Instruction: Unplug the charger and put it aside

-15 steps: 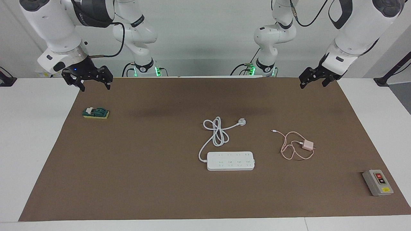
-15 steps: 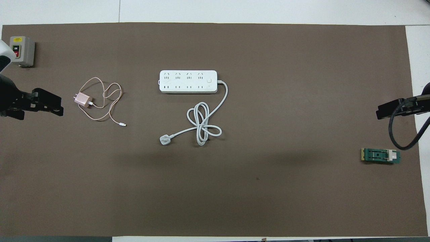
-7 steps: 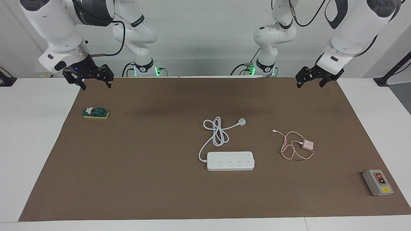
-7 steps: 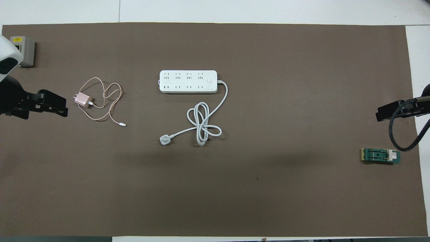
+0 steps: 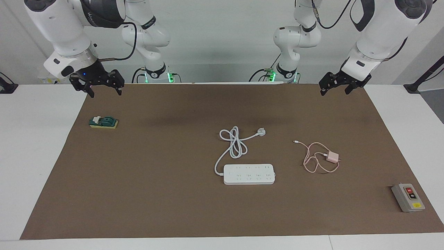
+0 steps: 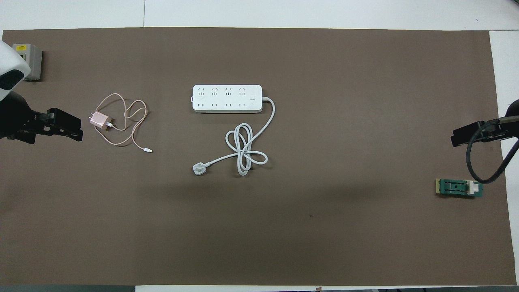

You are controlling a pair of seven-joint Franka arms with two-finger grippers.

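Observation:
The charger [image 5: 333,157] is a small pale pink cube lying on the brown mat, apart from the white power strip [image 5: 249,174] and plugged into nothing. Its thin pink cable [image 5: 314,163] loops beside it. In the overhead view the charger [image 6: 99,120] lies toward the left arm's end, beside the strip [image 6: 227,98]. My left gripper [image 5: 334,91] hangs open and empty in the air over the middle of the mat's left side; it also shows in the overhead view [image 6: 75,132]. My right gripper [image 5: 104,92] hangs open and empty over the middle of the mat's right side.
The strip's thick white cord [image 5: 234,142] coils nearer to the robots than the strip. A grey switch box [image 5: 408,197] sits at the left arm's end, farthest from the robots. A small green block [image 5: 103,122] lies under the right gripper's area.
Both grippers have stayed in place. The charger, strip and other things have not moved.

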